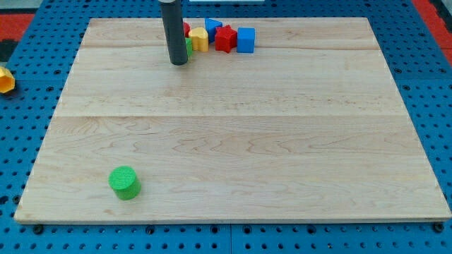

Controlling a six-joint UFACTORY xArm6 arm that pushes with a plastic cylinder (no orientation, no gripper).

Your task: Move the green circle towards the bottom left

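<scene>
The green circle [124,182] is a short green cylinder lying near the bottom left corner of the wooden board [233,134]. My tip [179,63] stands on the board near the view's top, far above and a little right of the green circle. It is just left of a cluster of blocks: a green block [189,47] partly hidden behind the rod, a yellow block [199,39], a red block [225,38], a blue cube [246,40] and another blue block [213,27] behind them.
A yellow block [6,80] lies off the board on the blue pegboard at the view's left edge. A sliver of a red block [186,29] shows beside the rod. The board's edges drop onto the pegboard all round.
</scene>
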